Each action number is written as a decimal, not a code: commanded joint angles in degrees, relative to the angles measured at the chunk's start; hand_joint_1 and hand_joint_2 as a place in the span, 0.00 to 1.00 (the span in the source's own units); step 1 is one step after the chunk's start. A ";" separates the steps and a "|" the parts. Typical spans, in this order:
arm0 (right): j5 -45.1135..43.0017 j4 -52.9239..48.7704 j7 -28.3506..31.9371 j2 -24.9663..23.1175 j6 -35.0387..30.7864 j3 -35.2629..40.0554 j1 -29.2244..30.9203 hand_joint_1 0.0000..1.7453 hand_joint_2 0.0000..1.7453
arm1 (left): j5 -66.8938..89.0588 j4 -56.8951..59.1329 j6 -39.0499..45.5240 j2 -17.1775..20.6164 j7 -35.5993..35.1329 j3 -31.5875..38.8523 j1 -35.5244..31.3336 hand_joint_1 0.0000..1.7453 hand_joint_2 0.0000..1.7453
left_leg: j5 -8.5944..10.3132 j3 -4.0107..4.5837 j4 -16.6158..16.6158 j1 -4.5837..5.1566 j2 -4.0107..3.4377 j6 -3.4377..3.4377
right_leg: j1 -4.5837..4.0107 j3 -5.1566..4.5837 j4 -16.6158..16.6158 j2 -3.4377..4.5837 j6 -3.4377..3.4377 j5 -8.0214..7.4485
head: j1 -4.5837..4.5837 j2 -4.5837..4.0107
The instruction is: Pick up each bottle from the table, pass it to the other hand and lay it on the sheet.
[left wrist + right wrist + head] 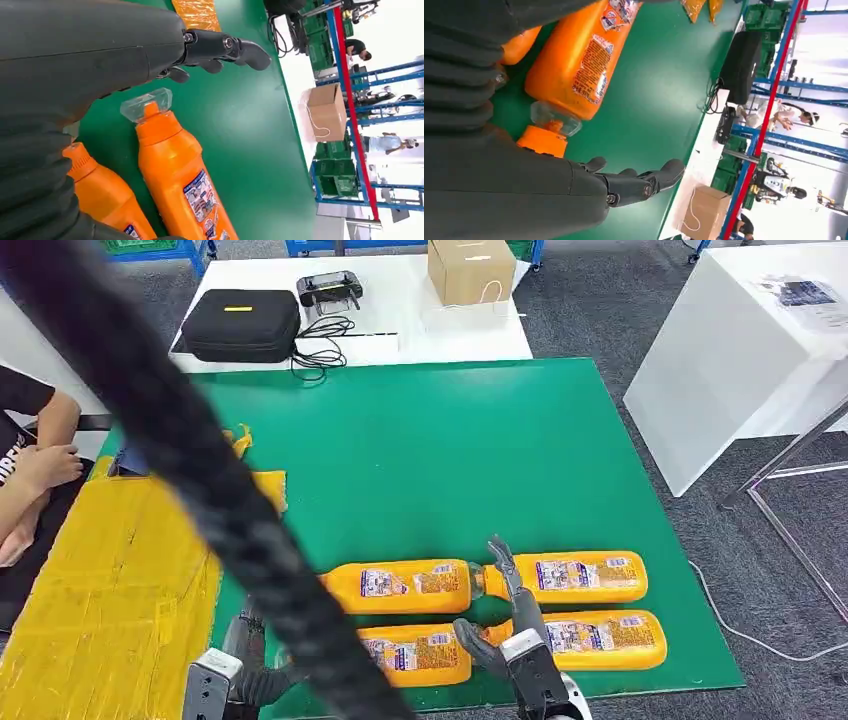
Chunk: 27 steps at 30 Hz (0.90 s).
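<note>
**Four bottles wait on the mat; both hands empty**

You have four orange bottles lying flat on the green mat [420, 440], in two rows of two with the caps all pointing left. My guess is that this is deliberate: each hand can reach down at a bottle on its own side without crossing the other.

Far row: far-left bottle [400, 585] and far-right bottle [575, 577]. Near row: near-left bottle [415, 654] and near-right bottle [590, 640].

Your right hand [505, 615] hovers over the gap between the two right bottles and the left pair. Its fingers are stretched out and spread, grasping nothing; the right wrist view shows the same loose hand above a bottle's cap.

Your left hand [220, 50] is also released, fingers extended over bare mat just past a bottle's clear cap, holding nothing.

The yellow sheet [100, 580] lies to the left, apart from the bottles, with none on it. So all four are left to do.

A person [30, 470] sits beside the sheet.
</note>
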State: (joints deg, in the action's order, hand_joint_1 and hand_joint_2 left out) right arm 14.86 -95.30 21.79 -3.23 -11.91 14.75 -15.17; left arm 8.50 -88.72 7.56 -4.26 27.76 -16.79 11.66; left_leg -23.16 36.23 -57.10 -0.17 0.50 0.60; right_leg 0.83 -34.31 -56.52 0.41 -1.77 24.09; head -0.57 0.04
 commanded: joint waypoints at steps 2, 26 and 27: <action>-2.49 -2.36 12.75 -3.43 -3.69 4.89 9.04 1.00 1.00 | 2.68 -5.49 17.71 0.85 10.81 -4.25 -8.84 1.00 1.00 | -0.05 -0.17 0.04 -0.03 -0.03 -0.01 | -0.04 0.19 0.08 -0.01 0.03 0.03 | 0.00 0.00; -0.82 -2.29 6.61 -1.68 -8.04 8.43 13.00 1.00 1.00 | 5.21 -7.55 16.35 -0.09 5.87 -3.68 -10.52 1.00 1.00 | -0.04 -0.52 -0.06 -0.17 -0.11 -0.03 | -0.18 0.58 0.09 -0.01 0.18 0.03 | 0.02 0.00; -0.82 -2.29 6.61 -1.68 -8.04 8.43 13.00 1.00 1.00 | 5.21 -7.55 16.35 -0.09 5.87 -3.68 -10.52 1.00 1.00 | 0.08 -0.37 -0.02 -0.09 -0.09 -0.03 | -0.09 0.39 0.05 0.01 0.16 -0.06 | 0.02 0.00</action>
State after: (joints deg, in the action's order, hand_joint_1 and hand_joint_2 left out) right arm 14.47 -98.36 28.24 -5.84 -19.63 21.49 -4.21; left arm 14.01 -96.70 23.91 -4.46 33.35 -19.54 2.53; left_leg -22.96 36.03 -57.11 -0.19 0.48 0.59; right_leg 0.81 -34.13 -56.54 0.40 -1.66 23.95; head -0.55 0.04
